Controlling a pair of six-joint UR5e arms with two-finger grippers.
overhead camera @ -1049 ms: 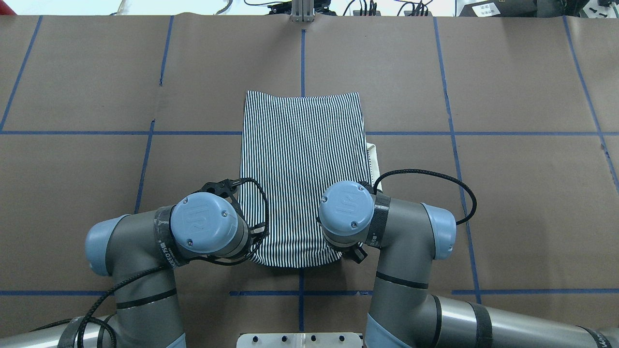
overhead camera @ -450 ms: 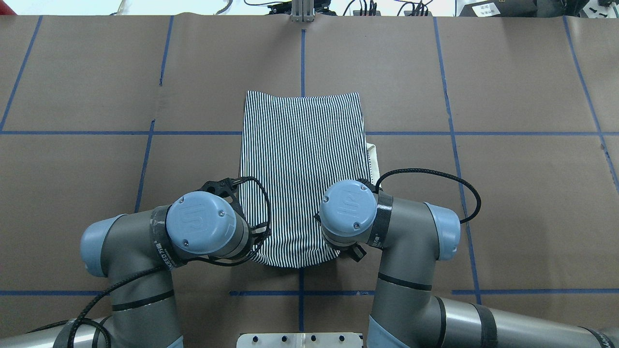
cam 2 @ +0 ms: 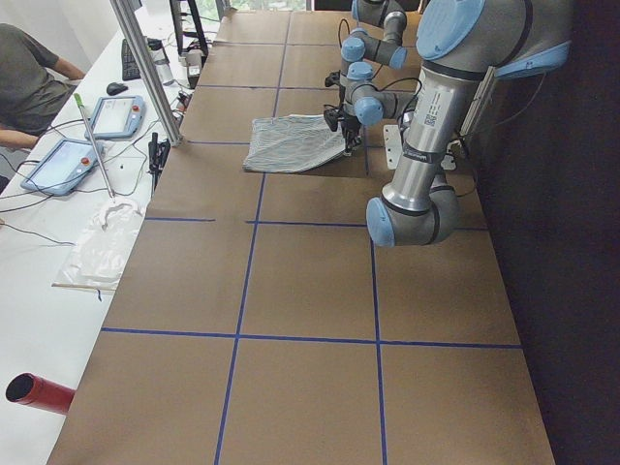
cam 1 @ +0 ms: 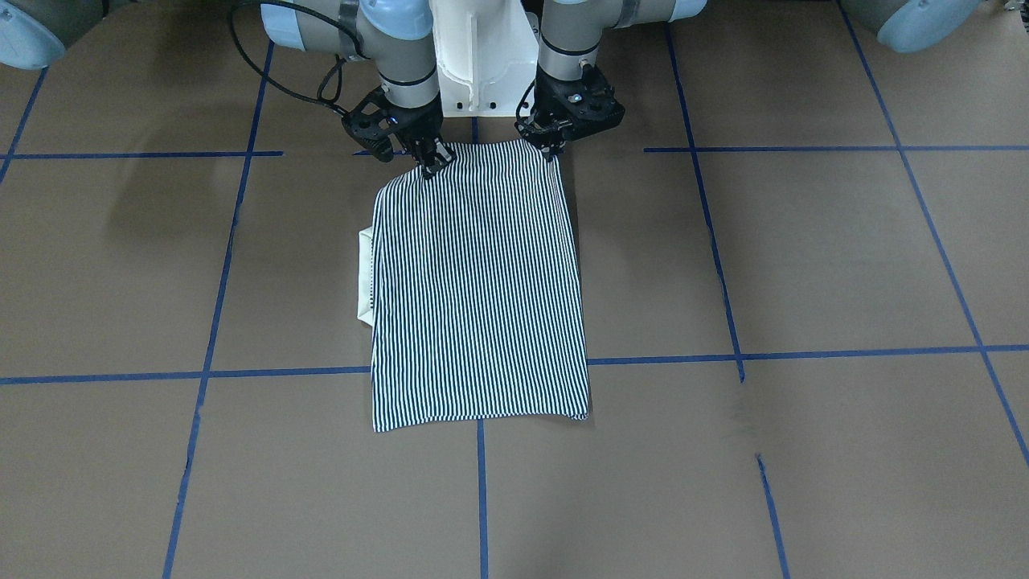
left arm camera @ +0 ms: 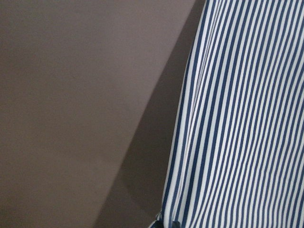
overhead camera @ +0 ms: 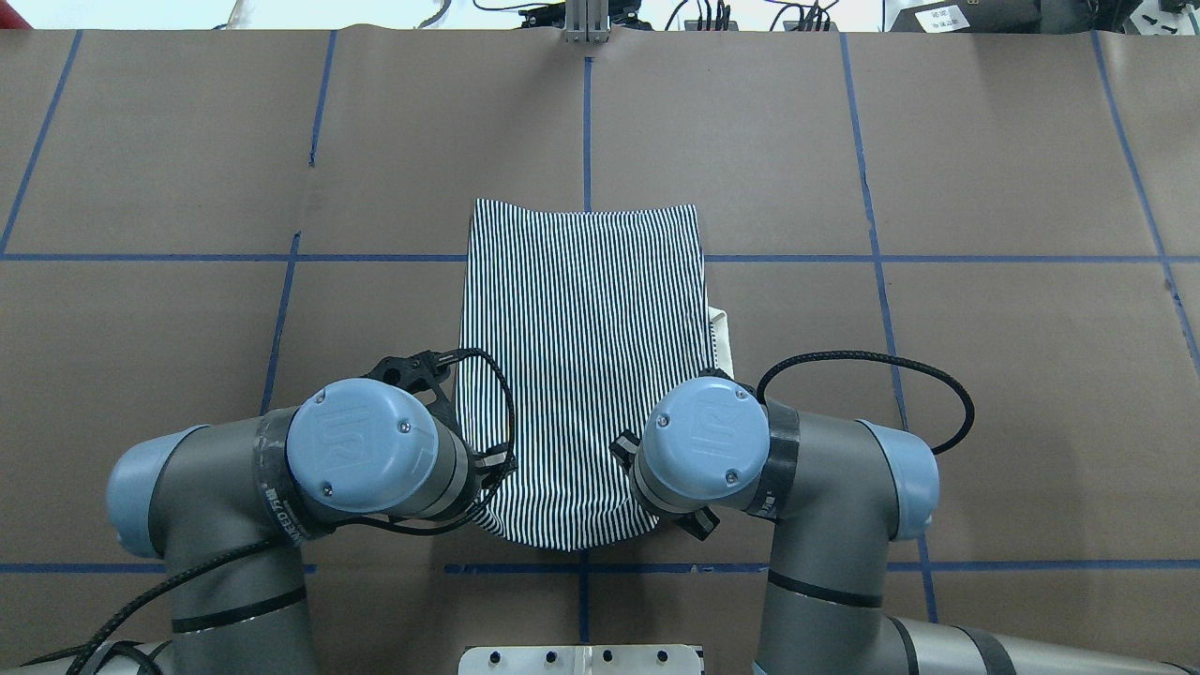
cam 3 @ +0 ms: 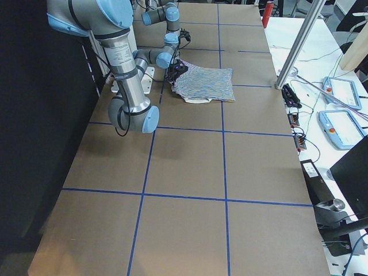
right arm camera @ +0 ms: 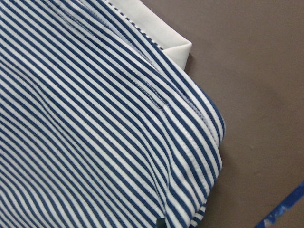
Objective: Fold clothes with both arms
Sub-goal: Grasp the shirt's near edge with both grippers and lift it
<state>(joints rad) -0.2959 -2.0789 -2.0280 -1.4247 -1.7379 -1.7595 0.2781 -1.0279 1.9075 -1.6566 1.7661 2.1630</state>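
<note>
Orientation of the polo shirt [cam 1: 474,289] governs the coming move: its long axis runs straight away from the robot, from the near edge held at the base side of the table [cam 1: 804,257] to the far edge lying flat across the blue tape line [cam 1: 683,356]. Both grippers stand at the near end, one on each corner. The left gripper [cam 1: 555,150] is pinched closed on the corner at the robot's left, and the right gripper [cam 1: 432,162] is pinched closed on the corner at the robot's right. Neither arm is nearer to the far edge; the two are level with each other across the short axis. In the overhead view the held edge [overhead camera: 572,539] sags in a shallow curve between them, and the left wrist view shows a shadow under the cloth, so this end is judged to be raised off the table. The cream collar [cam 1: 366,277] protrudes from the side on the robot's right. A fold lengthwise would call for both grippers to travel forward together along the long axis
</note>
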